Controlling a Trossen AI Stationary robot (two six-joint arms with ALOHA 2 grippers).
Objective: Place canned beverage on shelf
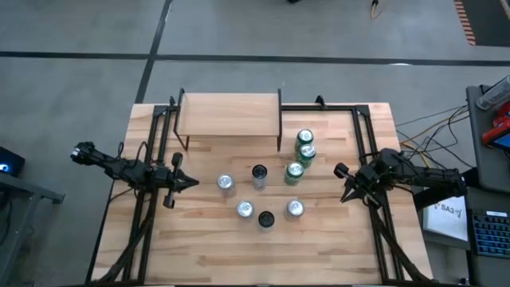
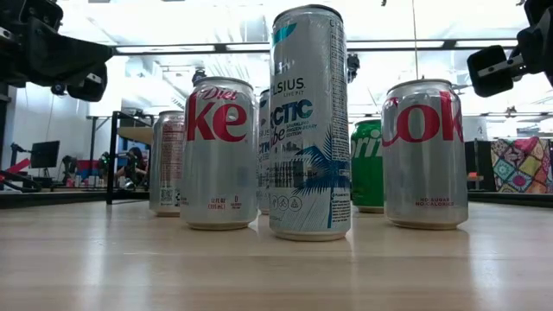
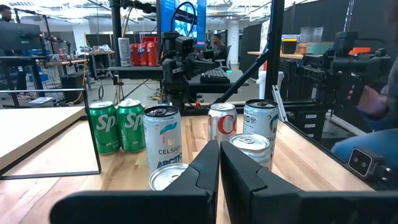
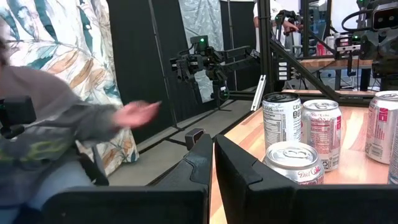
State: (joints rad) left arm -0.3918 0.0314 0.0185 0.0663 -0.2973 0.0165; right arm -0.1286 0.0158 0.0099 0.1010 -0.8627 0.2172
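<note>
Cans [image 1: 260, 195] upright, shelf [image 1: 229, 115] lengthwise across table

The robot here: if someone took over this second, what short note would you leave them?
Left gripper: shut, empty, at the table's left side.
Right gripper: shut, empty, at the right side.
Shelf: at the back of the table, nothing on it.
Cans: eight stand on the tabletop in front of the shelf, including three green Sprite cans and a tall Celsius can.
Done: nothing yet.
Left: pick a can and set it on the shelf.
</note>
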